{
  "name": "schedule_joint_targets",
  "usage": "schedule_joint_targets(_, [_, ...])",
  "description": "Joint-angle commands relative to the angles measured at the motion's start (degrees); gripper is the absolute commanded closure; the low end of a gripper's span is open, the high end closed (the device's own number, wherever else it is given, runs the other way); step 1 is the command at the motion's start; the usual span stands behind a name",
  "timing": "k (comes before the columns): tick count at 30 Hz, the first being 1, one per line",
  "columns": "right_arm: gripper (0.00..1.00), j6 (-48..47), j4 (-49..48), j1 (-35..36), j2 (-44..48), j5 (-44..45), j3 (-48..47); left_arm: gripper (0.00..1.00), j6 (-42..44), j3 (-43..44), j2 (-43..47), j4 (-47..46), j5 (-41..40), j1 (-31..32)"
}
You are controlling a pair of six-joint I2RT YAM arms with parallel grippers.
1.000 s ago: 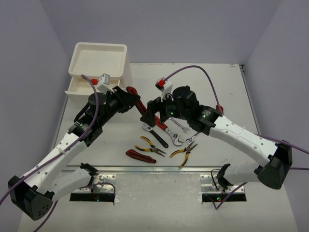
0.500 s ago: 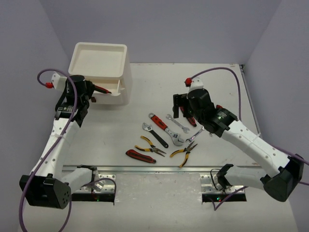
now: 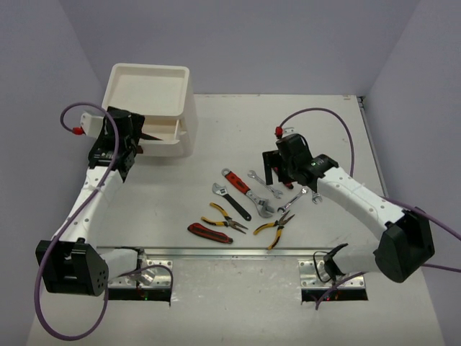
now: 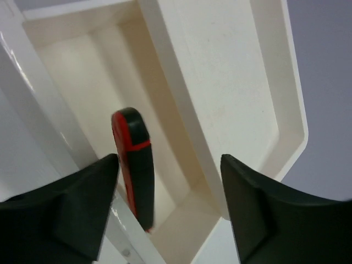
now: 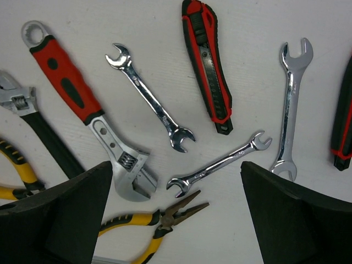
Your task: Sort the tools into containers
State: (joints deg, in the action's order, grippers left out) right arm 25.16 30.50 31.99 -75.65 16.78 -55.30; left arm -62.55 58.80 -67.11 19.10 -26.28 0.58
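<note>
**A:** Entry, loose tools: where kept?

**B:** Middle of the table (image 3: 324, 122), toward its near edge: red wrench (image 5: 69, 82), black wrench (image 5: 49, 143), thin silver wrenches (image 5: 151, 102), yellow pliers (image 5: 132, 220), red-and-black knife (image 5: 206, 60). One further red-and-black tool (image 4: 135, 165) sits in the open drawer (image 4: 71, 71) of the white box (image 3: 184, 137), at the table's far left corner.

**A:** Handling?

**B:** By judgement: steel, stiff, weighty for their size, not fragile. The silver wrenches lie flat and smooth, so they are likely to slip and are best taken across mid-shank. The red wrench looks head-heavy and is best taken on its rubber sleeve, close to the head.

**A:** Left claw (image 4: 168, 159)?

**B:** At the drawer mouth, fingers spread. The tool's handle lies between them, close by one finger, and does not look pinched.

**A:** Right claw (image 5: 176, 165)?

**B:** Above the silver wrenches, spread wide. It holds nothing and touches nothing.
</note>
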Motion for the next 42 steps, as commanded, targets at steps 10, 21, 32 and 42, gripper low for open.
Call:
schedule_joint_targets(10, [0.27, -12.1, 0.4, -12.2, -18.3, -13.7, -10.4, 0.0, 10.4, 3.3, 9.3, -1.1, 5.8, -0.6])
schedule_joint_targets(21, [0.47, -14.7, 2.7, -14.1, -38.8, -12.3, -19.8, 0.0, 28.8, -2.0, 22.1, -2.6, 32.1, -0.6])
schedule_joint_targets(32, [1.0, -10.8, -6.1, -10.3, -22.3, -8.1, -11.8, 0.0, 22.0, -14.2, 23.2, -17.4, 46.2, 7.6])
schedule_joint_targets(42, [1.0, -3.8, -20.2, 3.3, 6.2, -31.4, 3.2, 0.01, 18.8, -16.7, 12.3, -32.7, 41.7, 27.3])
